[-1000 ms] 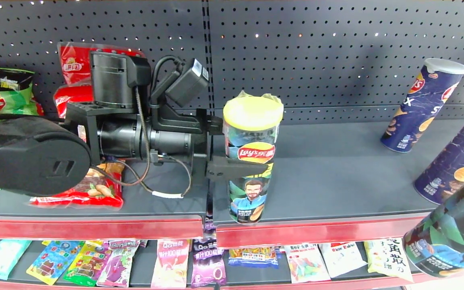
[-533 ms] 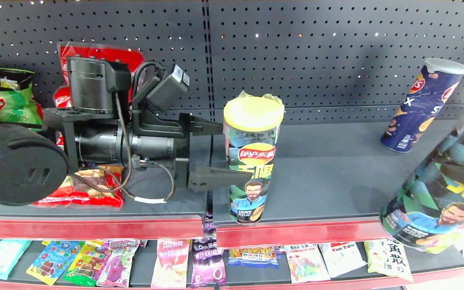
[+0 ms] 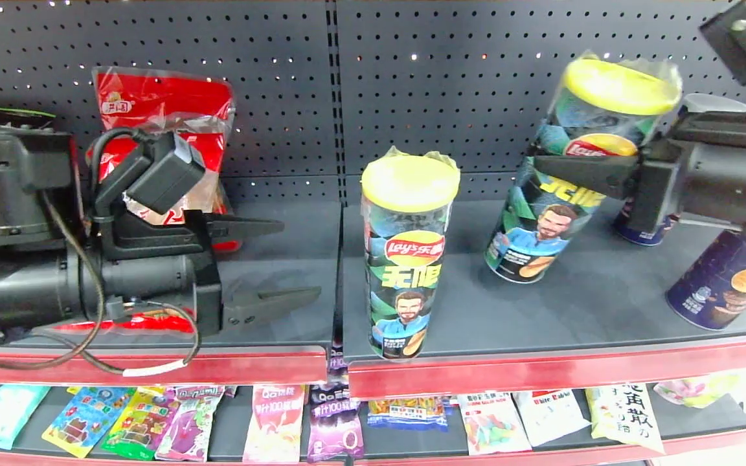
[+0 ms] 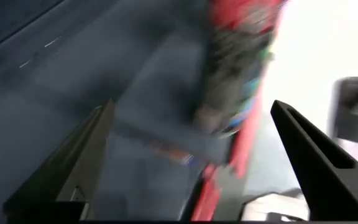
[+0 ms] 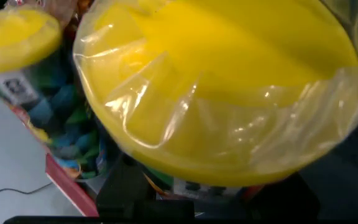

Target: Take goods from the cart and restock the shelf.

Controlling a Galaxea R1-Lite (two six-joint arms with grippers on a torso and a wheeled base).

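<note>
A chips can with a yellow lid (image 3: 410,259) stands upright on the grey shelf (image 3: 574,310), close to its red front edge. My left gripper (image 3: 292,262) hangs open to the left of it, apart from it, with nothing between its fingers (image 4: 73,168). A second yellow-lidded chips can (image 3: 564,194) is tilted over the shelf to the right, with my right gripper (image 3: 574,171) shut on its upper part. Its lid (image 5: 229,81) is right in front of the right wrist camera, and the standing can's lid (image 5: 14,37) lies beyond it. Whether the tilted can's base touches the shelf is unclear.
Two blue chips cans (image 3: 716,278) (image 3: 638,230) lean at the shelf's right end, behind and beside my right gripper. A red snack bag (image 3: 159,110) leans on the pegboard at the left. Several snack packets (image 3: 282,421) lie on the lower shelf.
My left gripper let go of the standing can and drew back to the left. My right arm brought the second can up from the lower right to over the shelf.
</note>
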